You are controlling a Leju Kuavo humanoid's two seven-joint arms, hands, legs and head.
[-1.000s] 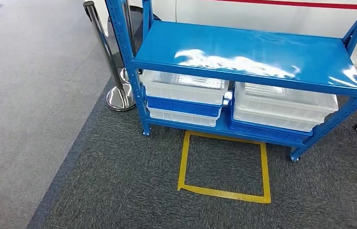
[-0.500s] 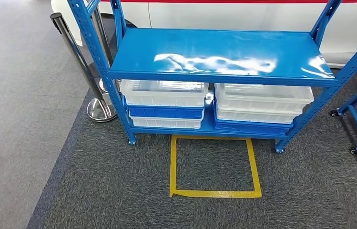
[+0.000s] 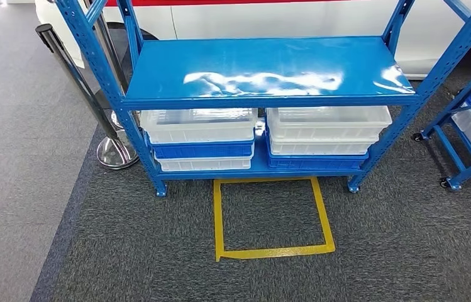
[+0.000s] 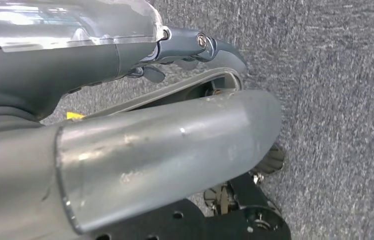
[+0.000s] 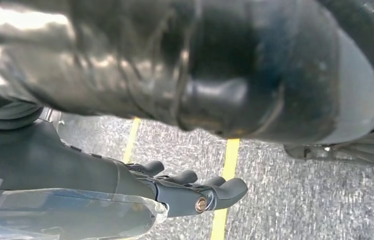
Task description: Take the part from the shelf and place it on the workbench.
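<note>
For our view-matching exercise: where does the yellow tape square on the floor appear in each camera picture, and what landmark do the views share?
Head view: the yellow tape square lies low centre, before the blue shelf.
Left wrist view: a small yellow scrap, likely the tape, beside the arm.
Right wrist view: two yellow strips beyond the fingers.
Shared landmark: the dark grey carpet.
</note>
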